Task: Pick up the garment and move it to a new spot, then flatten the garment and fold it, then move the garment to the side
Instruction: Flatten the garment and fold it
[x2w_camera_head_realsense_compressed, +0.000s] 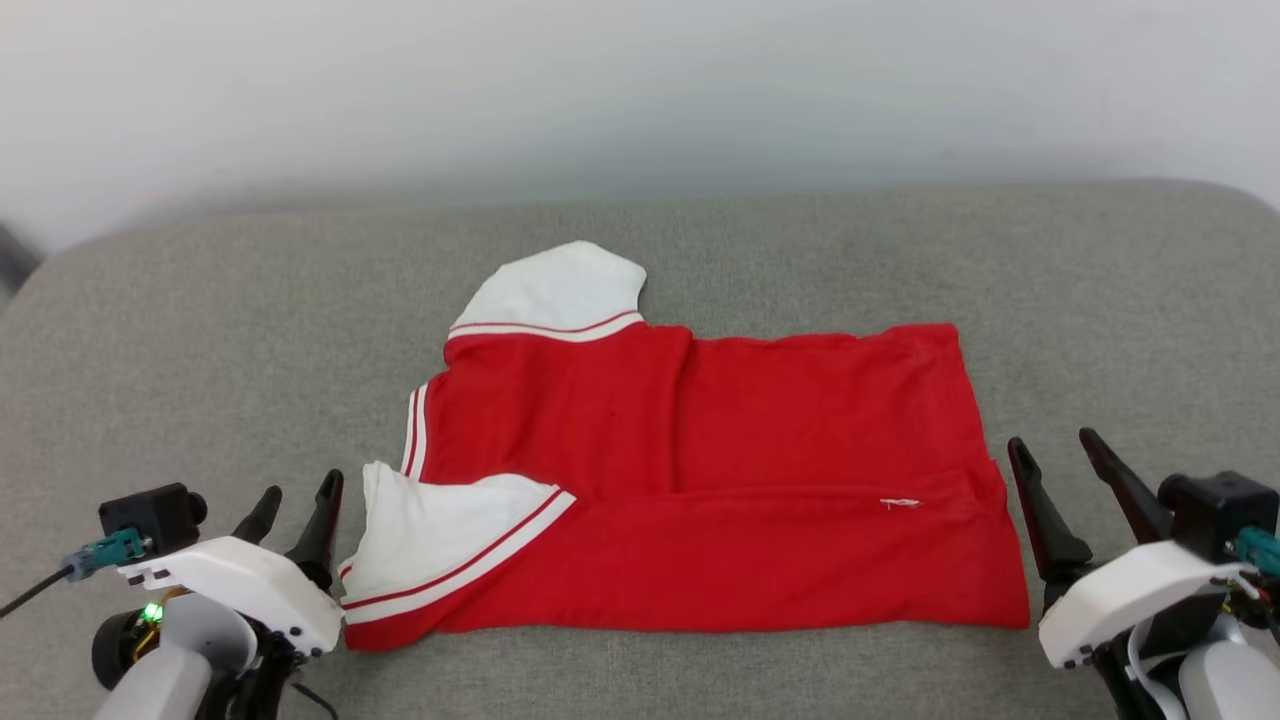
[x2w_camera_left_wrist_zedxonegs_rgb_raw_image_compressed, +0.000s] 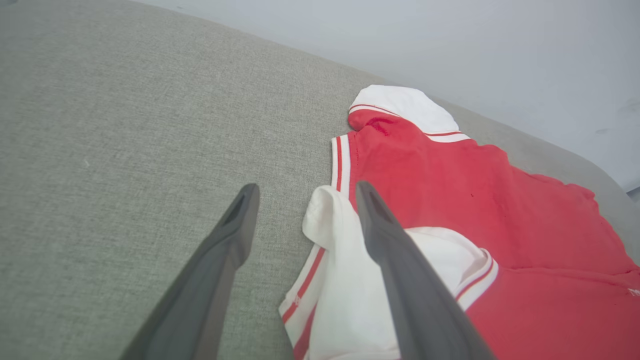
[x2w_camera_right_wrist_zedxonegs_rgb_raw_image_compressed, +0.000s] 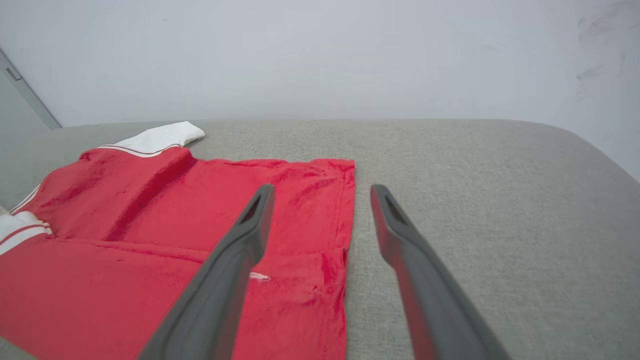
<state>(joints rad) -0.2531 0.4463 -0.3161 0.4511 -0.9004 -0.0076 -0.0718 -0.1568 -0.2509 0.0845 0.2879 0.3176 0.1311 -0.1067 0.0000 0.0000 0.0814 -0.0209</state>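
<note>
Red jersey-knit T-shirt with white sleeves and red-striped white trim (x2w_camera_head_realsense_compressed: 750, 480) (x2w_camera_left_wrist_zedxonegs_rgb_raw_image_compressed: 475, 200) (x2w_camera_right_wrist_zedxonegs_rgb_raw_image_compressed: 150, 225) lies mid-table on the grey coarse-woven fabric-covered table (x2w_camera_head_realsense_compressed: 200, 330), which has rounded corners. It is folded lengthwise into a rough rectangle, collar end to the robot's left, hem to the right. The cloth is soft, with a long fold ridge across the middle and light wrinkles. One white sleeve (x2w_camera_head_realsense_compressed: 560, 290) sticks out flat at the far edge. The other white sleeve (x2w_camera_head_realsense_compressed: 430, 540) is bunched and curled at the near-left corner. There is a small white mark (x2w_camera_head_realsense_compressed: 900, 503) near the hem. Left gripper (x2w_camera_head_realsense_compressed: 300, 495) (x2w_camera_left_wrist_zedxonegs_rgb_raw_image_compressed: 306, 192): jaws spread wide, nothing held. Its inner dark finger is right at the curled sleeve; contact can't be told. Right gripper (x2w_camera_head_realsense_compressed: 1052, 445) (x2w_camera_right_wrist_zedxonegs_rgb_raw_image_compressed: 323, 192): jaws spread wide, empty, just beside the hem edge. In the wrist view one finger overlaps the red cloth and the other is over bare table. Plain pale wall (x2w_camera_head_realsense_compressed: 640, 90) behind.
</note>
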